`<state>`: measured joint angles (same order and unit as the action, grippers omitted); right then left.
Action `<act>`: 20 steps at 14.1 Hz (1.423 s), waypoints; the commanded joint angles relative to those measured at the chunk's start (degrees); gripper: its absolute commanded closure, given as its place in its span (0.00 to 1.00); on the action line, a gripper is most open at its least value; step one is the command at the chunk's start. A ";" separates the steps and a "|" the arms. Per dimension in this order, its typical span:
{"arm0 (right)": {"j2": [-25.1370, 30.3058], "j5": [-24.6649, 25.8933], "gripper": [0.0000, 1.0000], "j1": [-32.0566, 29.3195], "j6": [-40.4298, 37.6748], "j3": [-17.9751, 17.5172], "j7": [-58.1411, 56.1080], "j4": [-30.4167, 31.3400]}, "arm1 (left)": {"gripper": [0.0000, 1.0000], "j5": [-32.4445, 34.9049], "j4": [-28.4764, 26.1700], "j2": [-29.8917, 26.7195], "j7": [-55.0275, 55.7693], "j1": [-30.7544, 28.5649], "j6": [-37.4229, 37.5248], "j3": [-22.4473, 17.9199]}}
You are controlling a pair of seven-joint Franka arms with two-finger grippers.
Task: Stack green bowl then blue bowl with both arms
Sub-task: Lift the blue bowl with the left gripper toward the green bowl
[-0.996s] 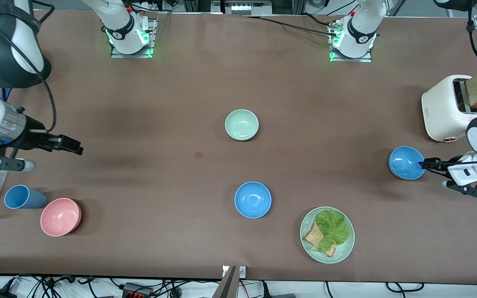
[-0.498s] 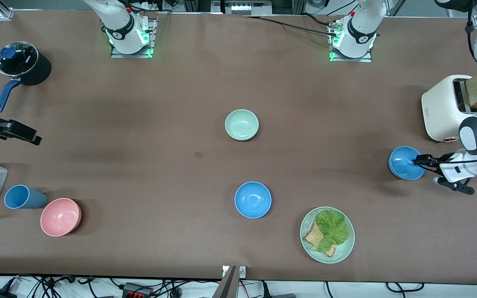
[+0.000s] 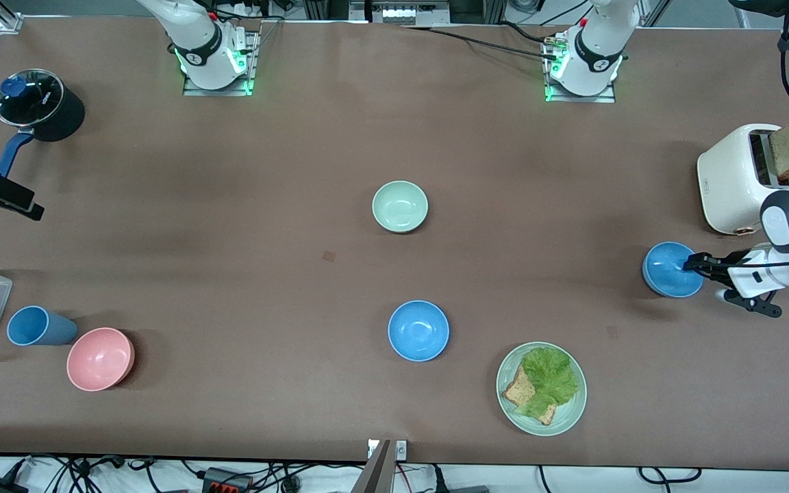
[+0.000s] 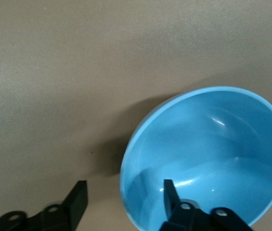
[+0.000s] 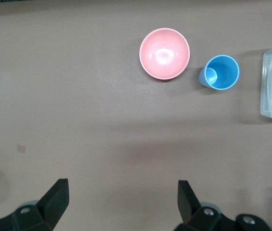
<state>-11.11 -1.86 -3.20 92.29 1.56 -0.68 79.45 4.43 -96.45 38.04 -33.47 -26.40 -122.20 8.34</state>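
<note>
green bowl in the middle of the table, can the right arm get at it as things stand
Probably yes. The green bowl sits alone on bare table, nothing in it or against it. The right hand is open and empty, up over its own end of the table, so only a long reach separates them.

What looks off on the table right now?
Nothing spilled or broken. The left gripper stands open astride the rim of the blue bowl, which tilts in the left wrist view. The green bowl sits upright.
</note>
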 commanded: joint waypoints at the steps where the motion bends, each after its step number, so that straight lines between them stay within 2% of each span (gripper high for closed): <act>1: 4.59 1.85 0.00 -0.23 0.34 -0.60 -0.81 6.04 | 0.63 -0.92 -1.72 -1.39 -1.60 -0.76 -0.85 0.71; 5: 12.94 2.74 0.00 -0.14 7.54 -1.12 -0.73 19.57 | 0.84 -1.00 -1.72 -1.39 -1.68 -0.85 -0.76 0.71; 7: 14.36 2.74 0.00 -0.14 8.96 -1.12 -0.81 22.41 | 0.92 -1.53 -1.72 -1.39 -1.60 -0.94 -0.50 0.80; 9: 13.84 2.74 0.00 -0.14 8.70 -1.21 -1.07 21.81 | 0.99 -3.55 -1.64 -1.48 -1.60 -0.94 0.03 1.15; 12: 13.75 2.56 0.00 0.22 8.35 -1.30 -0.82 20.57 | 0.99 -5.05 -0.85 -1.57 -1.60 -0.94 3.00 1.58; 17: 13.40 2.38 0.00 0.22 7.91 -1.30 -1.77 20.31 | 0.99 -7.41 -0.23 -5.52 -1.25 -0.85 8.45 4.49; 20: 13.49 1.94 0.00 0.30 7.56 -1.30 -1.26 20.31 | 0.99 -7.77 3.45 -6.75 2.25 -0.67 16.61 7.55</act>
<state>1.62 0.21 -2.88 100.35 0.53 -1.27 99.54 -2.29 -94.81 32.85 -32.97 -26.64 -110.47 13.79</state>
